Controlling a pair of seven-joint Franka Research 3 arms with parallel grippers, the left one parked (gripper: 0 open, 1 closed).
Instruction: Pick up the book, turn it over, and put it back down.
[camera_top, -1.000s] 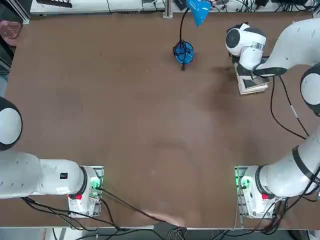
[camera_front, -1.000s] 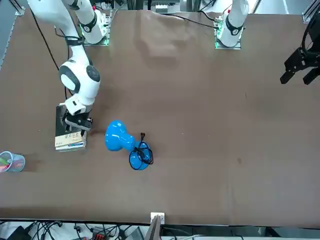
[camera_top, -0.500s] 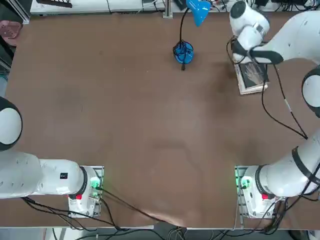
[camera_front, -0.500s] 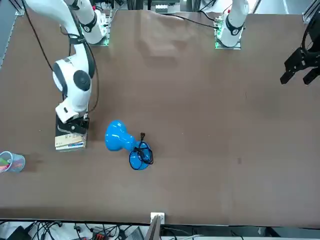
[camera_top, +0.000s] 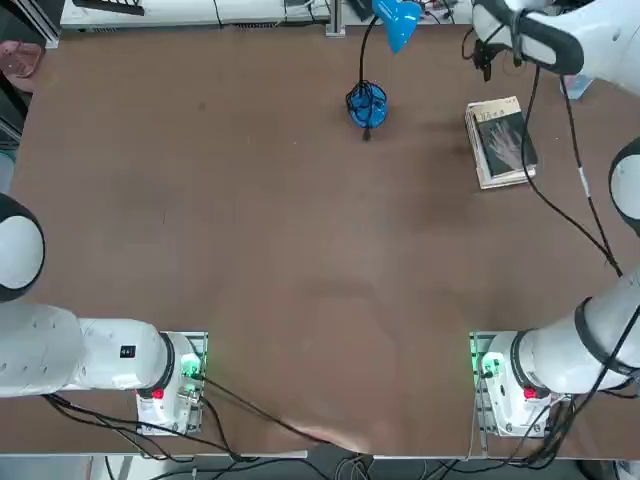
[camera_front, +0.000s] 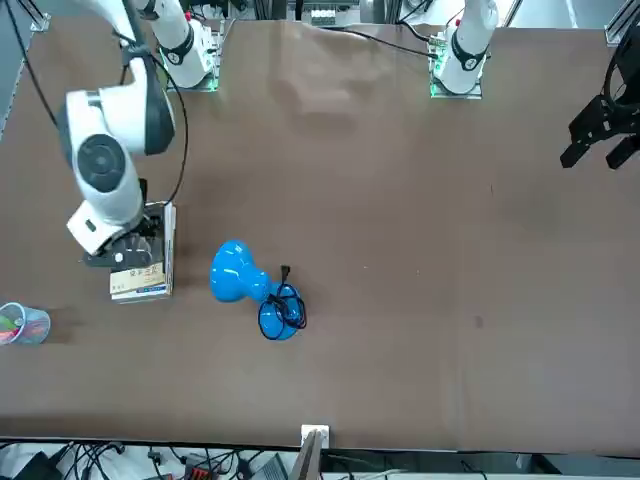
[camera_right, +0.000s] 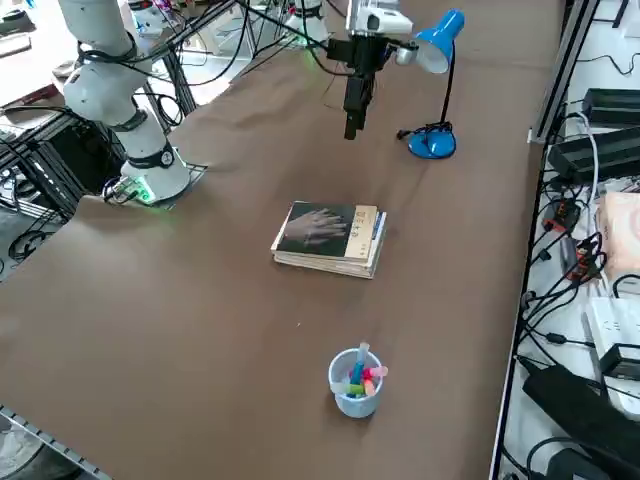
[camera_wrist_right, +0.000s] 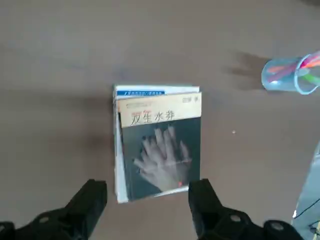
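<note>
Lying flat on the brown table (camera_top: 250, 250), the small stack of paperback books (camera_right: 329, 237) shows its dark grey cover with a pale hand picture upward; beside the stack stands a blue desk lamp (camera_right: 436, 60), and a clear cup of coloured pens (camera_right: 357, 383) is near its other side. The right gripper (camera_wrist_right: 147, 197) hangs above the stack with fingers spread apart, holding nothing.

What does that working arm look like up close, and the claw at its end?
The right arm is glossy white, built of rounded segments with dark grey bands at the joints. A thin black cable hangs along it. Its base shows a green light and red parts. The right gripper has two chunky black fingers.
</note>
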